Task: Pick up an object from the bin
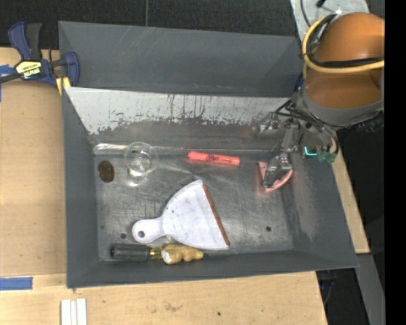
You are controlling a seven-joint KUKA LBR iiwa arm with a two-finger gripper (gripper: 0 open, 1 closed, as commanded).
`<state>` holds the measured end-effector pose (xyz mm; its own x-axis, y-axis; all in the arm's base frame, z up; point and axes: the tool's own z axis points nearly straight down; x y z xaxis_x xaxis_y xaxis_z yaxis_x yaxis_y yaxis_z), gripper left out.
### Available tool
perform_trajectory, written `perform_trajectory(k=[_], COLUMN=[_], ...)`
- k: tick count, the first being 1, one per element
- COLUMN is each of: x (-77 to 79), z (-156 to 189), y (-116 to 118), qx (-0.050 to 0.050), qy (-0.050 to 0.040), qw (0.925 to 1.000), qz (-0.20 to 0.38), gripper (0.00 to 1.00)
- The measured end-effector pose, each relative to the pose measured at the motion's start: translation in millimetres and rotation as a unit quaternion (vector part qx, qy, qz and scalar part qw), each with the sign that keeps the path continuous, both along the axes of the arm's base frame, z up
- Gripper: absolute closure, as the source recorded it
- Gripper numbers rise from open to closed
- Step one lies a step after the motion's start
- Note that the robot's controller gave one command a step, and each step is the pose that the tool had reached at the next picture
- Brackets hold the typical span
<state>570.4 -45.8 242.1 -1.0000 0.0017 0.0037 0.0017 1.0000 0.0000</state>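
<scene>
Pink bent strip (268, 183) is lying at the right end of the bin (81, 208) with the fingers (279, 168) hanging right on it, their gap beyond my telling; I reckon straddling its narrow middle squarely before lifting is wisest.

Arm (343, 53) in from right; orange-covered wrist bent downward; end effector (278, 172) hangs low.

You see a glossy, rounded orange cover (345, 42) capping your arm's wrist, with a yellow cable (310, 46) looped round its rim. Below it, toward the gripper (279, 171), runs a grey band (342, 107). The gripper itself is slim, dark metal, hung with thin wires (284, 117) at its top; a small teal light (311, 152) glows just beside it, on the wrist side.
</scene>
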Motion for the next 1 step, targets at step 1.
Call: perform_trajectory(k=[1], x=[1.4], z=[4.1], y=[0.1], qx=[0.0], qy=[-0.004], qw=[1.0], qz=[0.0], gripper=[0.0])
